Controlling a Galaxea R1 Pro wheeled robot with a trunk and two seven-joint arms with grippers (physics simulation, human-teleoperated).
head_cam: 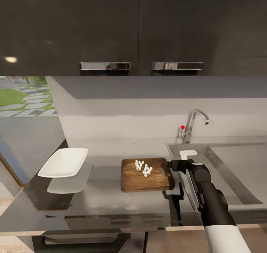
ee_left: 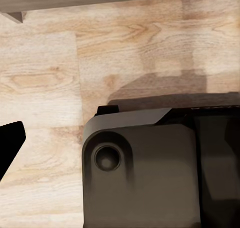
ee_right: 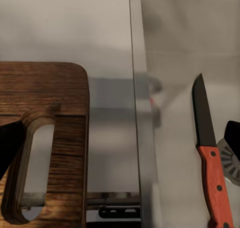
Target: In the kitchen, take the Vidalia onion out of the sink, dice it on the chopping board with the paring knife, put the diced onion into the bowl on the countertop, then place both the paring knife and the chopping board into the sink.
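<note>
Shallow white squarish bowl [head_cam: 63, 162]: far left on the dark grey glossy countertop [head_cam: 104, 201], near its left edge, well apart from the board; bare worktop between.

Dark brown wooden chopping board [head_cam: 146, 174]: flat at mid-counter, handle slot toward the sink; cluster of small white diced onion pieces [head_cam: 144, 167] on top. In the right wrist view, board's slotted end [ee_right: 55, 138] lying just beside the steel sink rim.

Right gripper [head_cam: 187, 156]: black arm reaching over the strip between board and sink; finger state cannot be told.

Steel sink [head_cam: 237, 171]: right of board, chrome tap [head_cam: 193, 125] behind. Paring knife with red-orange handle and dark blade [ee_right: 207, 153]: flat on the sink floor.

Left gripper: state not discernible; pale wood-plank floor [ee_left: 60, 77] beneath.
</note>
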